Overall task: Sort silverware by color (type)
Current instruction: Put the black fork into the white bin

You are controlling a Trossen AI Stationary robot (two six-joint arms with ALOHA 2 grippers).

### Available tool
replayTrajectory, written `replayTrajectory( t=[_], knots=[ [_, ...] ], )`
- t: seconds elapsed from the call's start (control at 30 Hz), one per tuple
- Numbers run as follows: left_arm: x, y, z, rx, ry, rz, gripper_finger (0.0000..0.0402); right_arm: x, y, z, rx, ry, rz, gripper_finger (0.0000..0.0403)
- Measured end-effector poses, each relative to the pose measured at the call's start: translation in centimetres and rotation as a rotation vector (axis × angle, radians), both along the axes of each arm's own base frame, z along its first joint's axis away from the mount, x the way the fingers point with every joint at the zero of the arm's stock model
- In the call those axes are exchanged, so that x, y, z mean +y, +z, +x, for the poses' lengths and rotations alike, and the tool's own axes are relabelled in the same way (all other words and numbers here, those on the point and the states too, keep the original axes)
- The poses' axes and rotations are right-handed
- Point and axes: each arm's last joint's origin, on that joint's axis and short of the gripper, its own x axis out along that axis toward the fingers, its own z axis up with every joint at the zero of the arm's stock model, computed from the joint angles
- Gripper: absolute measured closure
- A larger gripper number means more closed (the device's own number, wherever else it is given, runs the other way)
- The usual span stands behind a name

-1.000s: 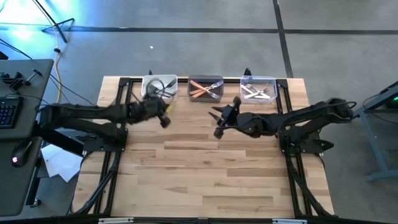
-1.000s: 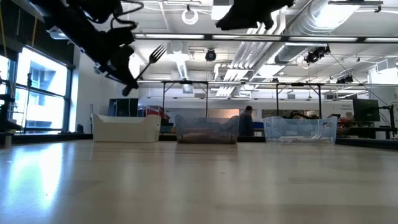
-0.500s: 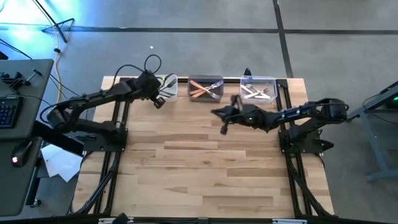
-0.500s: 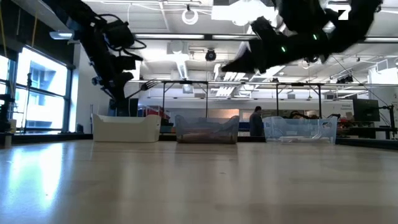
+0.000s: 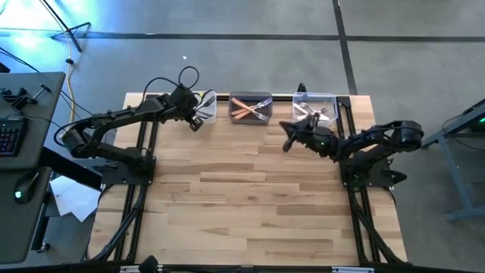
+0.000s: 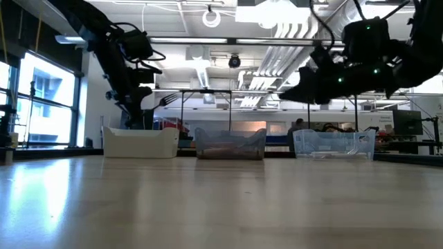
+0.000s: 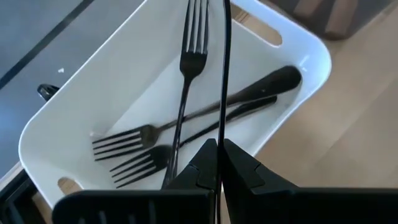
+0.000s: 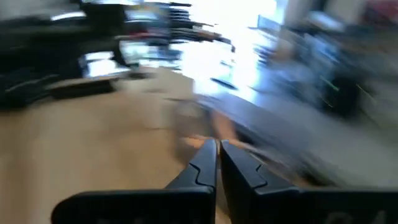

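Note:
My left gripper hangs over the white bin at the table's far left, shut on a black fork whose tines stick out past the fingers. Other black forks lie in that bin. The middle bin holds orange-handled forks, and the clear right bin holds white-handled ones. My right gripper is shut with nothing in it. It stays above the table, just on the near side of the right bin. The right wrist view is blurred. My left gripper pinches the black fork's handle between its two fingers. In the left wrist view the fork shows edge-on as a thin dark line running out from the fingertips. The fingers slant down toward the white bin. The fork is lifted clear, tines pointing up and away.
The three bins stand in a row along the far edge. Black frame rails run down the table's left and right sides. Bare wood fills the near half. A side desk with a keyboard stands to the left. A person shows far behind.
My left gripper has swung with the black fork toward the far edge and now hangs over the white bin, tipped further down. My right gripper has shut, sunk toward the table and gone toward the right bin.

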Motion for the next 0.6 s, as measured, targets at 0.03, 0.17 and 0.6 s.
replayTrajectory(
  t=[0.03,0.17,0.6],
  knots=[
    [0.0,0.0,-0.1,0.001,0.001,-0.002,0.0401,0.2,0.3,0.3,0.024,0.091,-0.066,0.0396],
    [0.7,-0.6,-0.5,0.013,0.0,-0.037,0.0401,0.6,0.5,0.2,0.043,0.327,-0.172,0.0396],
    [5.1,-3.2,0.3,0.28,-0.071,-0.237,0.0401,-0.8,-0.5,-1.6,0.09,0.291,-0.17,0.0396]
  ],
)
